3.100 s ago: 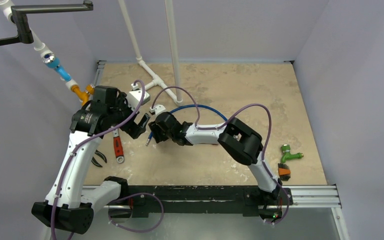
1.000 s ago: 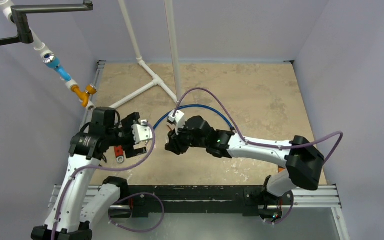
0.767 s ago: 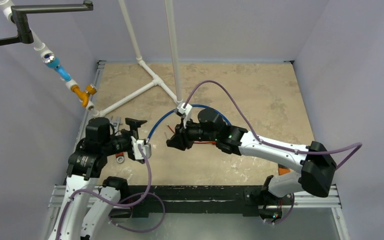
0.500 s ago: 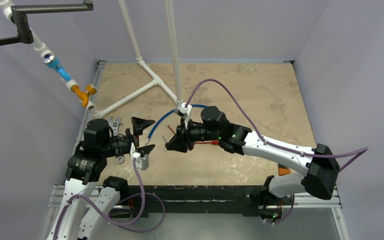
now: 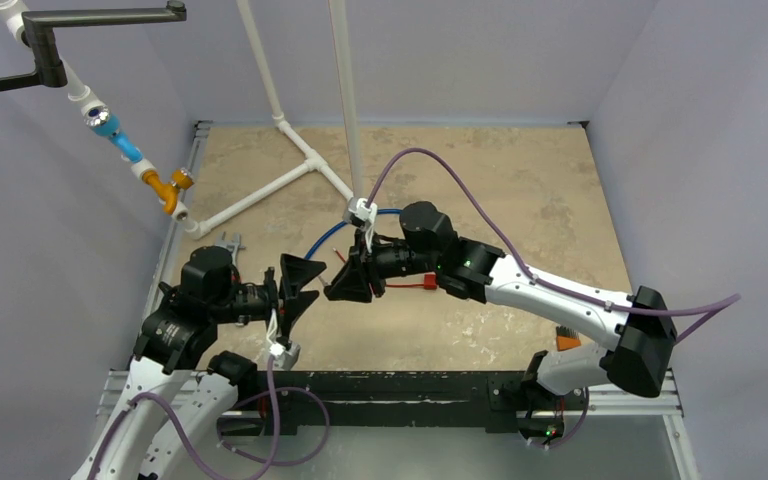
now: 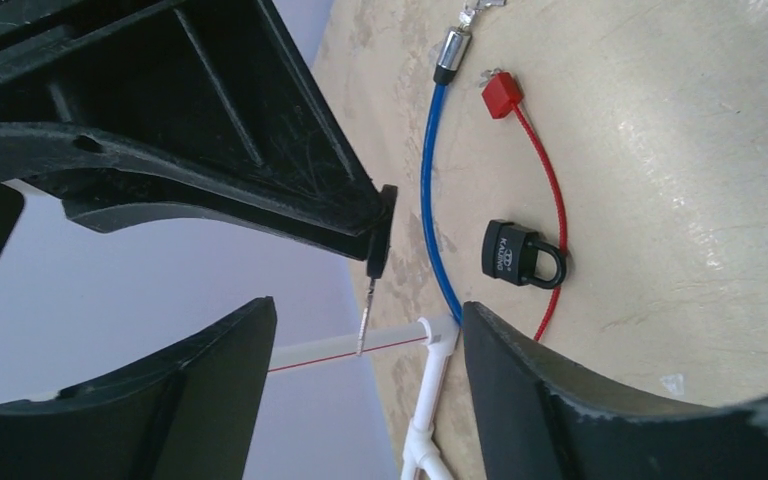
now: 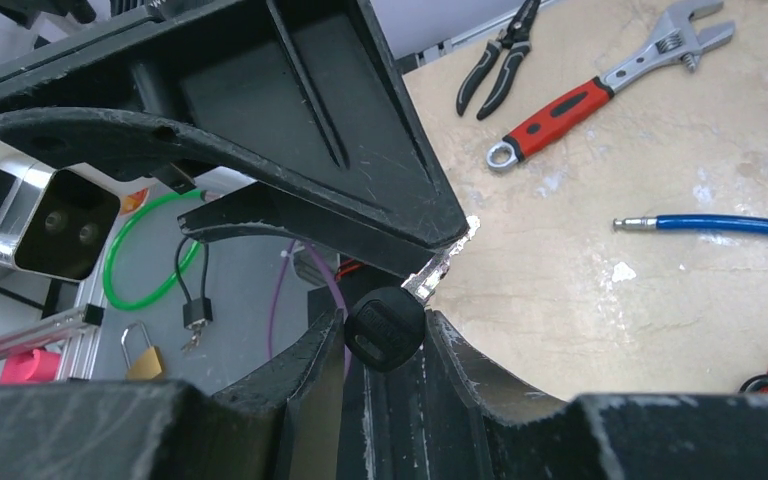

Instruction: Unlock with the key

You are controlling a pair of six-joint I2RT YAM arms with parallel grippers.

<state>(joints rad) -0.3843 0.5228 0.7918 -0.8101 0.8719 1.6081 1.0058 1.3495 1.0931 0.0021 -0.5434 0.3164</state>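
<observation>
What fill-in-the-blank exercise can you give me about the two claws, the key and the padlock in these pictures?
1. The right claw grips the ___ by its black head.
2. The left claw stands ___ and holds nothing.
3. The cable that meets the shackle of the black padlock is ___ in colour.

Missing words: key; open; red.

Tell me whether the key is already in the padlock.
No, the padlock lies on the table, while the key is pinched in the right tool, apart from it.
</observation>
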